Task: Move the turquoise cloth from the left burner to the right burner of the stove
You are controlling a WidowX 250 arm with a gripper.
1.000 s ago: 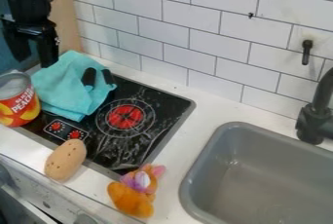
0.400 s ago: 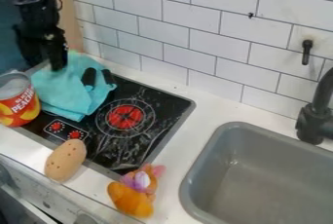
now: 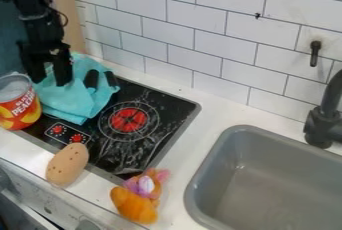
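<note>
**Gripper [image 3: 49, 78] at turquoise cloth [image 3: 70, 96], stove end of counter**

Step, as judged: the gripper is being placed for a grasp on the turquoise cloth. Its jaws are standing spread, one to either side of a strip of fabric; whether they are touching it, the view is not telling. The next move is seemingly calling for a small lowering into a fold, then a closing on fabric alone, with the can [image 3: 19, 106] beside it being spared a knock.

Contents, left to right:

- Can, one: standing upright at the far left, its red and orange label facing out, just beside the cloth.
- Gripper, one: hanging down at the upper left, over the cloth's left part.
- Turquoise cloth, one: lying crumpled over the stove's rear left portion.
- Potato, one: brown, dotted, resting at the stove's front edge.
- Black pieces [image 3: 91, 79], two: showing against the cloth's right part; their kind is not being made out.
- Stove [image 3: 123, 149], one: black-topped, carrying one red burner mark [image 3: 129, 120] and two red knob marks [image 3: 58, 130].
- Plush toy [image 3: 142, 186], one: orange with pink and purple, sitting near the stove's front corner.
- Sink [image 3: 267, 189], one: grey, occupying the lower right.
- Wall hook [image 3: 314, 54], one: black, hanging on the tiles.
- Tap [image 3: 324, 124], one: black, rising behind the sink.
</note>
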